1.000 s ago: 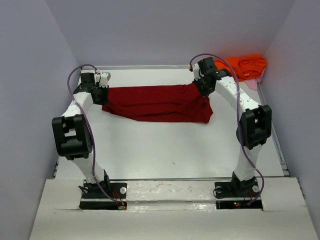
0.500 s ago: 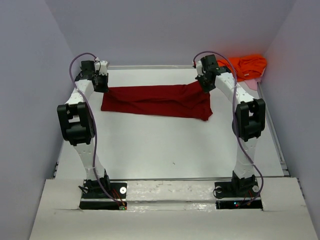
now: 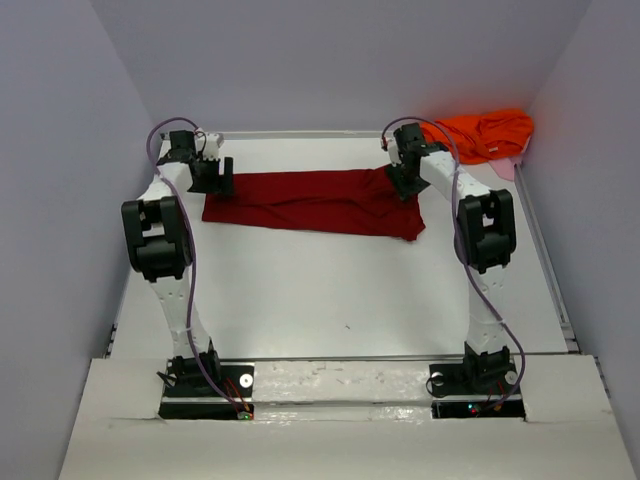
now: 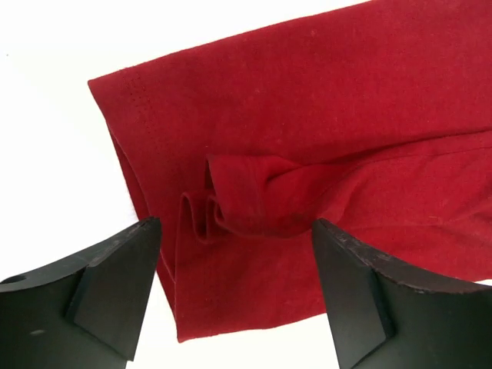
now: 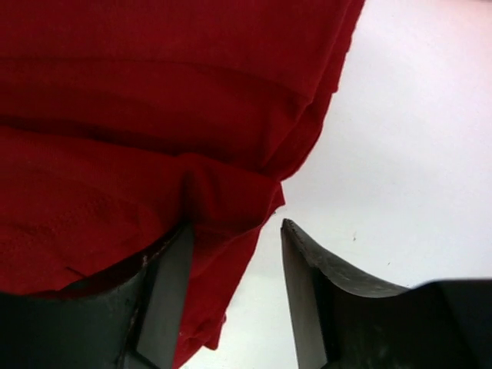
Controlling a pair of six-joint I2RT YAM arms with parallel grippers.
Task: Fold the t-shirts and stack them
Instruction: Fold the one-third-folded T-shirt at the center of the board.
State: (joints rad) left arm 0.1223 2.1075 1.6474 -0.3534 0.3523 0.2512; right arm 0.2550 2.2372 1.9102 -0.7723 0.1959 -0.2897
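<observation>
Across the far part of the surface (image 3: 340, 290), lengthwise from left to right: the flat t-shirt (image 3: 315, 203). At the left end of the flat t-shirt, over it: the left gripper (image 3: 218, 178), one finger to each side of a small ridge of folds near the corner. At the right end of the flat t-shirt, over its far corner: the right gripper (image 3: 400, 182), astride the cloth's edge, bare surface to its right. Behind and right of the flat t-shirt, apart from it, in the far right corner: the heaped t-shirt (image 3: 485, 133). In front of the flat t-shirt, at the near edge: the left arm base (image 3: 205, 385) and the right arm base (image 3: 478, 383).
</observation>
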